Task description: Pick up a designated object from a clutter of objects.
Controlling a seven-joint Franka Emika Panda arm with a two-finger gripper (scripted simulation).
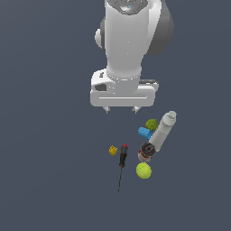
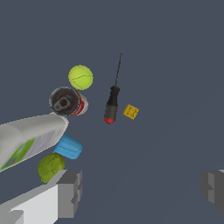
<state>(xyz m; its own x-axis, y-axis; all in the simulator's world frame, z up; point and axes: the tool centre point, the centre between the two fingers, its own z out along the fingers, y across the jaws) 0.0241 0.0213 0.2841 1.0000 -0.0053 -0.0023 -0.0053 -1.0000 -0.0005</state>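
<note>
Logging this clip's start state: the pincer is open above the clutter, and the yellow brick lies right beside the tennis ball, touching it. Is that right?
Not quite. The yellow brick lies beside the screwdriver, near its handle, apart from the tennis ball, which sits on the screwdriver's far side. The exterior view shows this; the wrist view agrees. The pincer is indeed open above the clutter.

a yellow-orange studded brick [image 1: 113, 150], a red-and-black screwdriver [image 1: 122, 157], a yellow-green tennis ball [image 1: 143, 170], a dull green ball [image 1: 151, 124], a blue cylinder [image 1: 145, 133], a white bottle [image 1: 163, 130] with a green label, and a dark red-banded can [image 1: 146, 151] lie on slate-grey ground [image 1: 49, 158].
</note>
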